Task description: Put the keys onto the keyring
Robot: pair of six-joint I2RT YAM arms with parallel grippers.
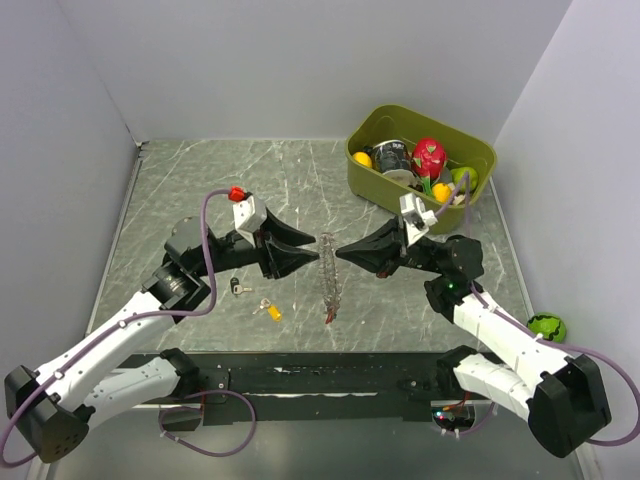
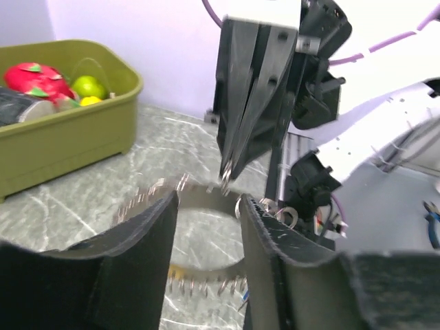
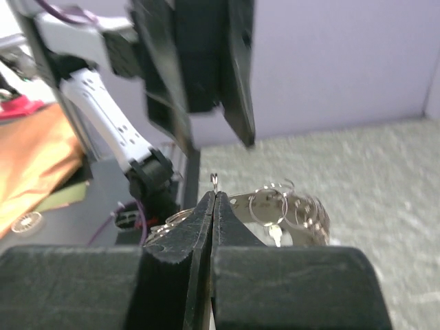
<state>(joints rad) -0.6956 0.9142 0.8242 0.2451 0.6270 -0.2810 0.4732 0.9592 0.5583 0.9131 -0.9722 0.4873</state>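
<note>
The keyring (image 1: 328, 278) hangs edge-on between my two grippers above the table, with several small metal rings round it. My right gripper (image 1: 339, 252) is shut on its rim; in the right wrist view its tips (image 3: 214, 195) pinch a thin wire of the keyring (image 3: 292, 206). My left gripper (image 1: 308, 260) is open, facing the right one. In the left wrist view its jaws (image 2: 210, 199) stand apart with the keyring (image 2: 199, 195) crossing the gap. A black-capped key (image 1: 239, 288) and a yellow-capped key (image 1: 270, 311) lie on the table below the left arm.
An olive-green bin (image 1: 366, 178) with fruit and a cup stands at the back right. It also shows in the left wrist view (image 2: 75, 137). A green object (image 1: 547, 327) lies off the table's right edge. Grey walls enclose the marbled table.
</note>
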